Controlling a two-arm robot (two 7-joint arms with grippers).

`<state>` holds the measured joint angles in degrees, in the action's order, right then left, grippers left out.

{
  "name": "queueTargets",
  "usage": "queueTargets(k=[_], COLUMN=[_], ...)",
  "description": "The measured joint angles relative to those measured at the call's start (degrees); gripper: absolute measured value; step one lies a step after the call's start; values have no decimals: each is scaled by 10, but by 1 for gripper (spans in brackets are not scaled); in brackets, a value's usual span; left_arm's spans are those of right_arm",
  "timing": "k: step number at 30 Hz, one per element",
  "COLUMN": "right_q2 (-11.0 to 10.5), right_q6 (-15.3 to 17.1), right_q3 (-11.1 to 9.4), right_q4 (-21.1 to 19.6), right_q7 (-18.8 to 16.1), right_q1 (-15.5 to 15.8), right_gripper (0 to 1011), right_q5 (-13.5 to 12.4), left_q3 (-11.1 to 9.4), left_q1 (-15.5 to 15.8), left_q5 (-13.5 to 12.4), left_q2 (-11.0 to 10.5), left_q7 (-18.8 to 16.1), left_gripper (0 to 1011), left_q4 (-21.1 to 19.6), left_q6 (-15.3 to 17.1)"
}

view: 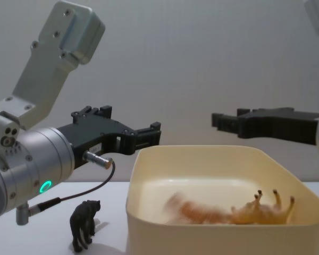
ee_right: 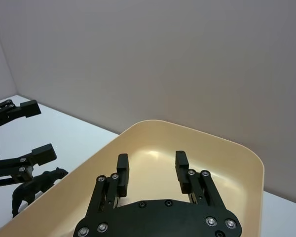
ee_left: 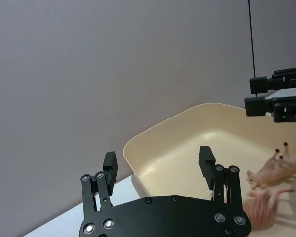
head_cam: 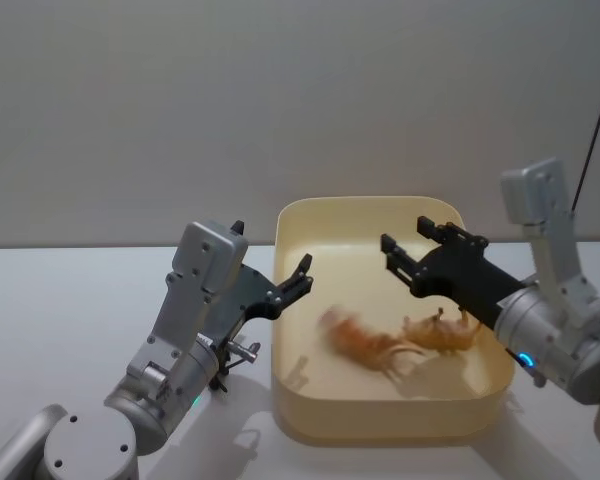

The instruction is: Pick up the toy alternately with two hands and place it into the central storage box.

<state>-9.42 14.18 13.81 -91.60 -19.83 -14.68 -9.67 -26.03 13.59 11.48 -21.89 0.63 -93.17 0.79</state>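
The central storage box (head_cam: 390,415), a cream-yellow tub, stands mid-table. Inside lie two orange-tan toy animals: one blurred (head_cam: 358,340) near the middle, the other (head_cam: 442,334) on its back with legs up. The same box (view: 223,234) holds the blurred toy (view: 186,210) and the upturned one (view: 266,208). My left gripper (head_cam: 298,277) hovers open and empty at the box's left rim. Over the box's right half my right gripper (head_cam: 412,250) is also open and empty. In the left wrist view my left gripper (ee_left: 158,163) points at the box (ee_left: 172,148).
A small black animal figure (view: 84,224) stands on the white table left of the box, below my left arm; it is the black figure (ee_right: 37,186) in the right wrist view too. A grey wall closes off the back.
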Motion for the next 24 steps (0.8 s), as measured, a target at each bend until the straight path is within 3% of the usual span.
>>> queueTargets(k=[8,13,17,24], right_q2=[6,1,-9,-32], right_q6=[4,-4,-11,-21], right_q3=[7,2,-8,-31], right_q4=[9,6,-4,-27], right_q7=[-3,-1,6,22], right_q1=[-7,-5,-1,12], right_gripper=[768,942,1001,1001], right_q5=[12,3,-10,-41], left_q3=[0,0,0,0], left_q1=[0,0,0,0], left_q5=[0,0,0,0], left_q2=[0,0,0,0], left_q7=[0,0,0,0], left_gripper=[1002,1002,1002,1002], left_q4=[0,0,0,0], left_q6=[0,0,0,0])
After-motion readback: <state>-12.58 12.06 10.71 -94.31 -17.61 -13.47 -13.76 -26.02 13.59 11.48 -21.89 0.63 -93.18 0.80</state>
